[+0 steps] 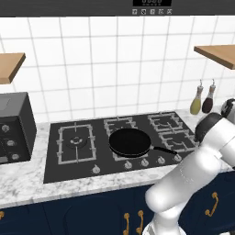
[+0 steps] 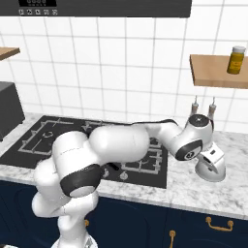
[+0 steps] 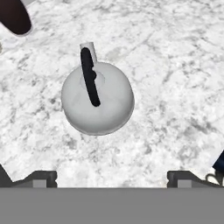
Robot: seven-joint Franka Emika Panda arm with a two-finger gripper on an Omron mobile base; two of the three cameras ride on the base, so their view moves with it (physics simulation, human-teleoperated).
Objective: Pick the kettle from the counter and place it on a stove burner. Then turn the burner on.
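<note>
Hand view looks straight down on the kettle [image 3: 97, 99], a squat silvery-white dome with its thin dark handle running across the top and a short spout poking out at the upper edge of the dome. It stands upright on the marble bench [image 3: 175, 78], with bare stone all round it. The jaws [image 3: 112, 177] are released and spread wide, their two dark tips showing at the bottom corners of the view, above the kettle and not touching it. Right base view shows the white arm stretched out to the right past the cooktop, its hand hanging over the kettle [image 2: 211, 168], which sits on the bench [image 2: 193, 189] to the right of the cooktop, about midway between the wall and the front edge. Behind it two bottles [image 2: 204, 107] stand against the tiled wall, and a small yellow jar [image 2: 236, 60] rests on the wooden shelf [image 2: 213, 72] above. Left base view shows the black cooktop with a black frying pan [image 1: 130, 142] on the middle grate, its handle pointing right, and the big square burner [image 1: 76, 142] at the left standing bare. A dark toaster oven [image 1: 14, 128] sits at the far left of the bench.
</note>
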